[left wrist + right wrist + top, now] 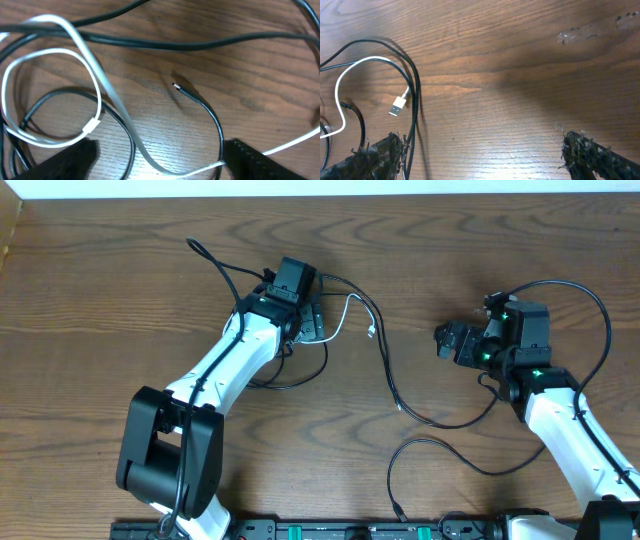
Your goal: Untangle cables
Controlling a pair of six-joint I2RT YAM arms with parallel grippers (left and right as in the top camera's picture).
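The cables lie tangled under my left gripper: a white cable and thin black cables. One black cable trails right across the table towards my right gripper. In the left wrist view the left gripper is open low over the tangle. The white cable loops and passes between the fingers, and a black cable's plug end lies ahead. In the right wrist view the right gripper is open and empty. A black cable runs beside its left finger, next to the white cable's plug.
Another black cable loops near the front edge, its plug end by the arm bases. One black cable end lies near the left gripper. The thicker arm wire arcs behind the right wrist. The wooden table lies all around.
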